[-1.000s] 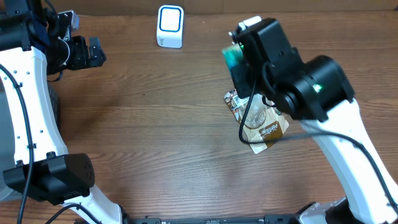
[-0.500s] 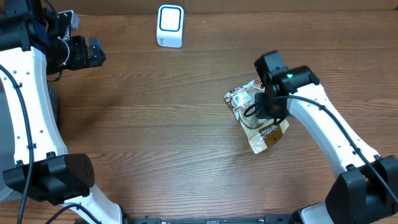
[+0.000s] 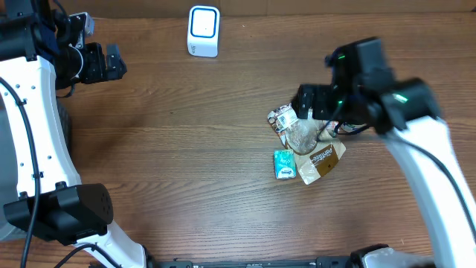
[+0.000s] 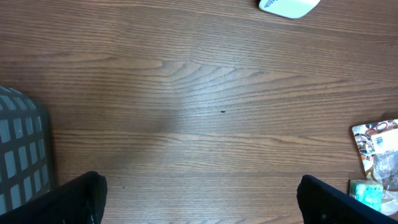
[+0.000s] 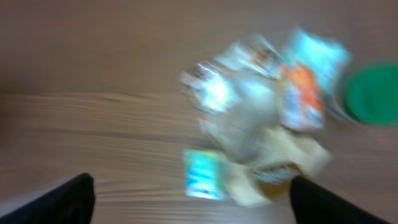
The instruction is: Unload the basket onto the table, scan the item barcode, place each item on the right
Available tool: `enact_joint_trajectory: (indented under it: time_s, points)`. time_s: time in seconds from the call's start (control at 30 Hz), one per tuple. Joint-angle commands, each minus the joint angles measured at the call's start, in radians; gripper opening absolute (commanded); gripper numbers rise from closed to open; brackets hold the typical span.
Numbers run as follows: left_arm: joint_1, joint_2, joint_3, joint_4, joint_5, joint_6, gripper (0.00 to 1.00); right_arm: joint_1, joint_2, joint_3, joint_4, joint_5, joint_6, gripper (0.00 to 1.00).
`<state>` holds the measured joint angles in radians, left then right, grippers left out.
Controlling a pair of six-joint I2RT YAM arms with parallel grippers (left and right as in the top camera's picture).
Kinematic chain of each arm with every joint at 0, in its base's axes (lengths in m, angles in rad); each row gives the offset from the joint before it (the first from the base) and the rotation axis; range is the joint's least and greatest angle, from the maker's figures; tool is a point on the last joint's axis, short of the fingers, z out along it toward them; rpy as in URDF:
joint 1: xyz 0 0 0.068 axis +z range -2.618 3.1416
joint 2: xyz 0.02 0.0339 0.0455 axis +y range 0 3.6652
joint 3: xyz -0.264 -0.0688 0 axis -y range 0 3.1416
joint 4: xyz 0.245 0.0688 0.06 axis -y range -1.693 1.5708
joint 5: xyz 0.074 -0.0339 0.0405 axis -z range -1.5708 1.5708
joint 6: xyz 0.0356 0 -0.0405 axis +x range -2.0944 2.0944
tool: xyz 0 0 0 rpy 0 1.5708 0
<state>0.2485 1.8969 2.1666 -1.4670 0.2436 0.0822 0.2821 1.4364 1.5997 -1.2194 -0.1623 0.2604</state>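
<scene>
Lying flat on brown wooden table (image 3: pixel 186 149): small teal rectangular packet (image 3: pixel 284 164), touching crinkled brown-and-clear snack bags (image 3: pixel 316 152) at its 3 o'clock. Above at 1 o'clock, black right gripper (image 3: pixel 306 103), jaws wide, empty. Far at 10 o'clock, black left gripper (image 4: pixel 199 205), likewise wide. At 12 o'clock edge, white box scanner (image 3: pixel 204 31).
</scene>
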Motion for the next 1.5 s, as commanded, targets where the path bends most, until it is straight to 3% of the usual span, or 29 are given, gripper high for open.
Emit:
enact_joint_trajectory:
  time_s: [0.0, 0.17, 0.5, 0.63, 0.77, 1.1, 1.27, 1.47]
  points:
    - [-0.007, -0.004, 0.006, 0.002, 0.009, 0.015, 1.00, -0.001, -0.136, 0.087, 0.026, -0.267, 0.002, 1.00]
    - [-0.007, -0.004, 0.006, 0.002, 0.009, 0.015, 1.00, -0.001, -0.242, 0.088, 0.028, -0.288, -0.007, 1.00]
    - [-0.007, -0.004, 0.006, 0.002, 0.009, 0.015, 0.99, -0.024, -0.388, 0.054, -0.003, 0.161, 0.002, 1.00]
    - [-0.007, -0.004, 0.006, 0.002, 0.009, 0.015, 1.00, -0.117, -0.515, -0.126, 0.121, 0.219, 0.002, 1.00]
    - [-0.007, -0.004, 0.006, 0.002, 0.009, 0.015, 0.99, -0.201, -0.742, -0.466, 0.402, 0.161, 0.001, 1.00]
    - [-0.007, -0.004, 0.006, 0.002, 0.009, 0.015, 1.00, -0.246, -1.147, -1.184, 1.010, 0.160, 0.002, 1.00]
    - [-0.007, -0.004, 0.006, 0.002, 0.009, 0.015, 1.00, -0.243, -1.298, -1.390, 1.139, 0.157, 0.002, 1.00]
    - [-0.007, -0.004, 0.006, 0.002, 0.009, 0.015, 1.00, -0.243, -1.433, -1.528, 1.143, 0.155, 0.003, 1.00]
